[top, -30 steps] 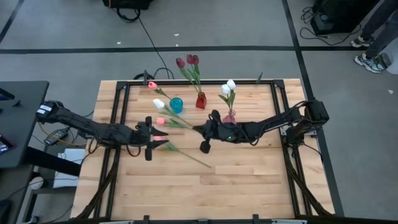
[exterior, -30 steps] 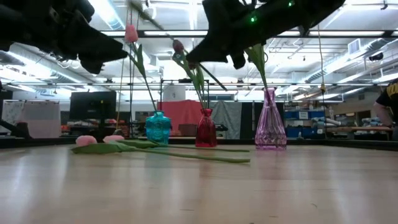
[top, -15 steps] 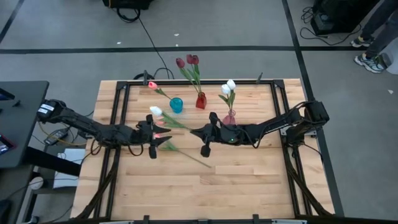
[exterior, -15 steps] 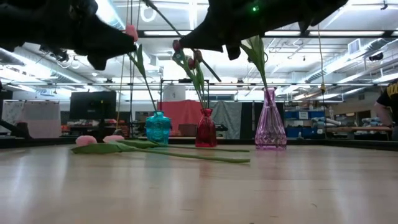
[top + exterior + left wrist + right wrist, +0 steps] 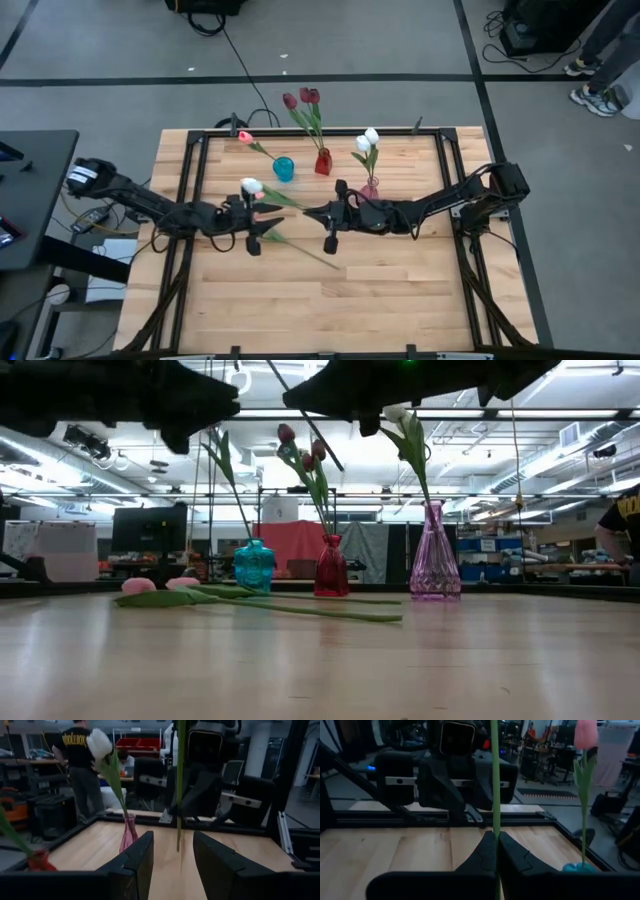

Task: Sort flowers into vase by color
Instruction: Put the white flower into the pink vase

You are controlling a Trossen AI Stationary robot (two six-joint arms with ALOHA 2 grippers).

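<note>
Above the table [image 5: 400,290] centre, the right gripper [image 5: 331,214] clenches a white tulip's stem [image 5: 495,795]; the head [image 5: 250,185] points to 9 o'clock. The left gripper [image 5: 252,222], fingers [image 5: 142,855] released, straddles that stem. Risk: a loose handover drops the tulip onto the pink tulips [image 5: 290,243] lying below, far from the pink vase [image 5: 369,187] at 2 o'clock.

Grey floor [image 5: 380,40] crossed by black tape, ceiling striplights [image 5: 290,413] overhead

I'm running this in a robotics lab: fluorescent ceiling lights [image 5: 300,412], a monitor [image 5: 148,528] on far benches, red parts bins [image 5: 142,743], a person [image 5: 82,767] standing behind.
</note>
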